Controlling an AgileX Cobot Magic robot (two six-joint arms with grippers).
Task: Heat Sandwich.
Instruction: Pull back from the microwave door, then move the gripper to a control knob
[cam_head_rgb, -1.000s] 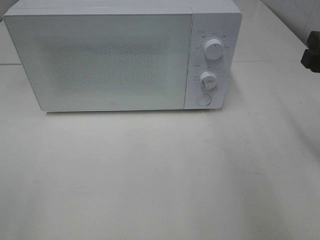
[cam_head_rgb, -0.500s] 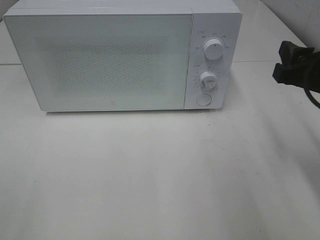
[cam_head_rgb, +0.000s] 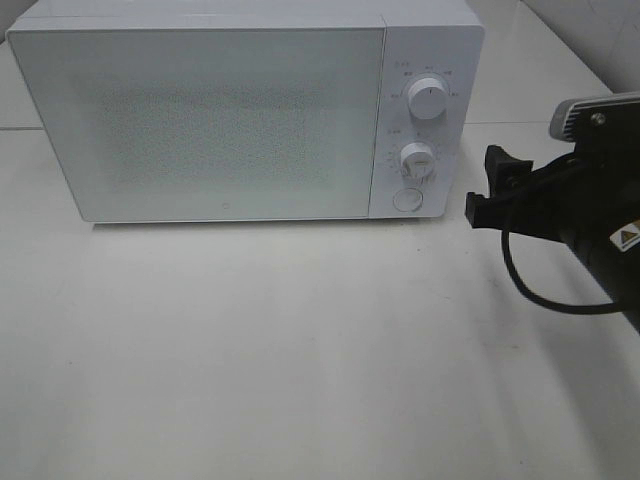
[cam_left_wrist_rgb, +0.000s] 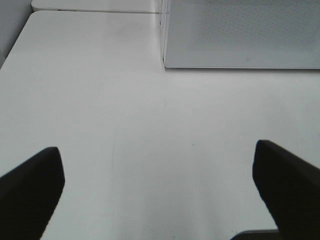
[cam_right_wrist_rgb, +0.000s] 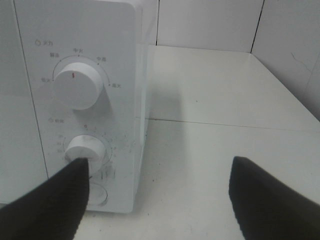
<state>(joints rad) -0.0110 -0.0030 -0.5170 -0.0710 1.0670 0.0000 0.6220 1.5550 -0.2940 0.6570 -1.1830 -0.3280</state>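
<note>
From the high camera, my right claw (cam_head_rgb: 484, 187) is hanging spread open just beside the right edge of the microwave (cam_head_rgb: 220, 120), level with its lower knob (cam_head_rgb: 417, 160) and apart from the casing. A broad stretch of table (cam_head_rgb: 300, 340) is lying in front of the microwave's shut door.

In my left wrist view, my left claw (cam_left_wrist_rgb: 159, 192) is gaping wide over the table, before the microwave's front left corner.

In my right wrist view, one finger (cam_right_wrist_rgb: 50, 205) is crossing in front of the lower knob. The sandwich is showing in none of my views.
</note>
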